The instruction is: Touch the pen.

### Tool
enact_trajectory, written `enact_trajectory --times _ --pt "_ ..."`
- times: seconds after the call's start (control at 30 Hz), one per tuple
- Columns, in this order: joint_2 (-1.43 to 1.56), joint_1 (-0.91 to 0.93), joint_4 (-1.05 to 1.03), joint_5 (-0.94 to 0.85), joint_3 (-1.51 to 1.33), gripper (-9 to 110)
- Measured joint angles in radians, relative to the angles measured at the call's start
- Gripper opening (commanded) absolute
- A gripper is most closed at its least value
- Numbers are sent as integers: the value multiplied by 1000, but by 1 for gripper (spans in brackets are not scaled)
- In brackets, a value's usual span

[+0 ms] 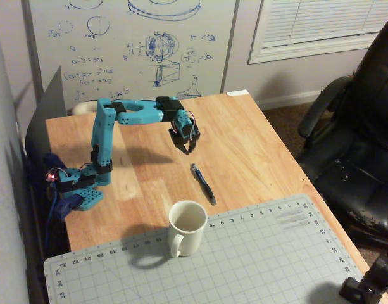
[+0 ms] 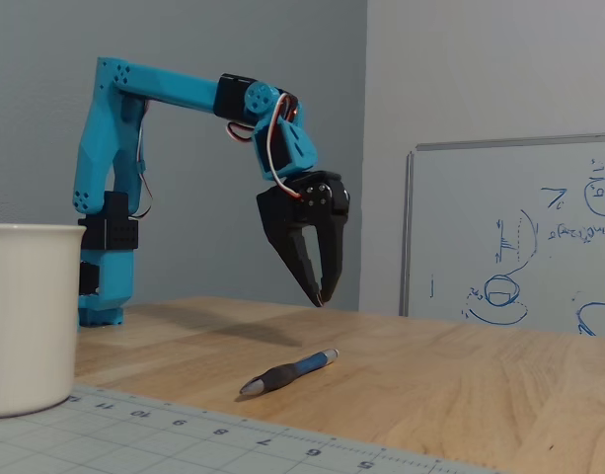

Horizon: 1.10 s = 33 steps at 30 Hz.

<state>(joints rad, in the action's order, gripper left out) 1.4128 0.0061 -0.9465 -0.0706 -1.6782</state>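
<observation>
The thin dark pen (image 1: 203,183) lies flat on the wooden table, slanting towards the mat; in the low fixed view the pen (image 2: 287,371) shows a blue barrel and a dark grip. My gripper (image 1: 190,149) hangs at the end of the stretched blue arm, up and left of the pen's far end in the high fixed view. In the low fixed view my gripper (image 2: 321,296) points down with its black fingers together at the tips, holding nothing, well above the table and clear of the pen.
A white mug (image 1: 187,227) stands at the edge of a grey cutting mat (image 1: 257,259). The arm's base (image 1: 76,187) is at the table's left. A whiteboard (image 1: 130,44) leans behind, and a black office chair (image 1: 358,145) stands at the right.
</observation>
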Motion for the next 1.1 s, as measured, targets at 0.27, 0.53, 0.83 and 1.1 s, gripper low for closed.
enact_trajectory --times 0.27,0.53,0.83,1.1 --pt "-141 40 0 0 141 1" --pt "-253 84 0 0 224 1" --pt "-275 84 0 0 224 1" --pt "-275 84 0 0 224 1"
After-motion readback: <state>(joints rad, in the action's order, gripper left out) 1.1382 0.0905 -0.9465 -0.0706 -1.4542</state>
